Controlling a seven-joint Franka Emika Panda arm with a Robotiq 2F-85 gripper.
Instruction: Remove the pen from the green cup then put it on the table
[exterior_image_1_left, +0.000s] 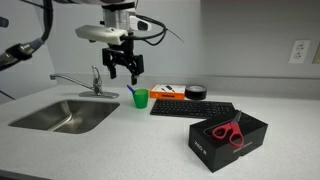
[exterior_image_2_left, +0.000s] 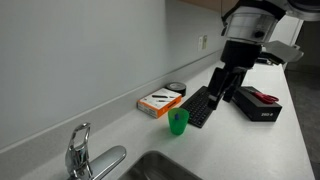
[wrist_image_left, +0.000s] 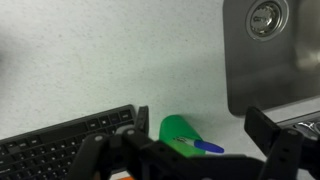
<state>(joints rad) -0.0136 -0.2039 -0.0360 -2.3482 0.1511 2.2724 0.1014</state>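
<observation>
The green cup stands on the grey-white table between the sink and the keyboard. It also shows in an exterior view and in the wrist view. The blue pen sticks out of the cup's mouth; in an exterior view only its tip shows. My gripper hangs open and empty well above the cup, a little towards the tap. It shows in an exterior view beyond the cup, and its fingers frame the cup in the wrist view.
A steel sink with a tap lies beside the cup. A black keyboard, an orange-and-white item, a roll of black tape and a black box holding red scissors sit on the other side.
</observation>
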